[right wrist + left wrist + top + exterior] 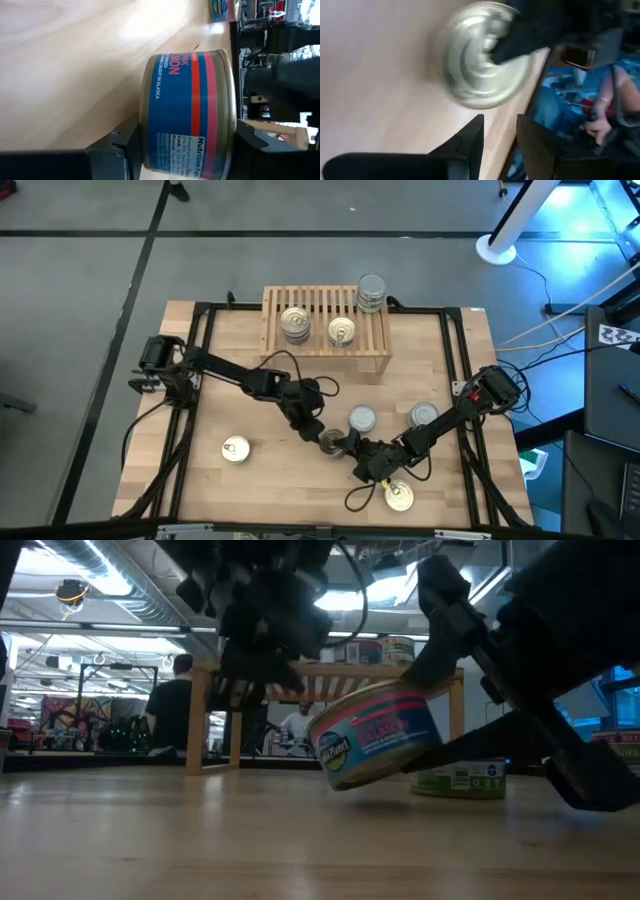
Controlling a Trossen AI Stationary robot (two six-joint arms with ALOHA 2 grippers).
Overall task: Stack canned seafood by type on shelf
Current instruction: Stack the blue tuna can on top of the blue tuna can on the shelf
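Note:
The light-wood slatted shelf stands at the table's far side. It carries a short stack of gold-lidded tins, one gold-lidded tin and a silver-lidded stack. My right gripper is near the table's middle, shut on a blue-and-pink salmon tin. My left gripper hovers just left of that tin, mostly shut and holding nothing. Resting flat on the tabletop are two silver-lidded tins and two gold-lidded tins. My right gripper pinches the salmon tin across its flat ends. One finger lies on the silver lid and the other is under the base. The fingers come from the table's right, slanting down. The tin is tilted and lifted just clear of the table.
A black frame rail runs around the tabletop, and both arms' cables lie on it. A green-labelled tin sits just behind the held one. People are in the room beyond the table. Bare wood lies at the near left.

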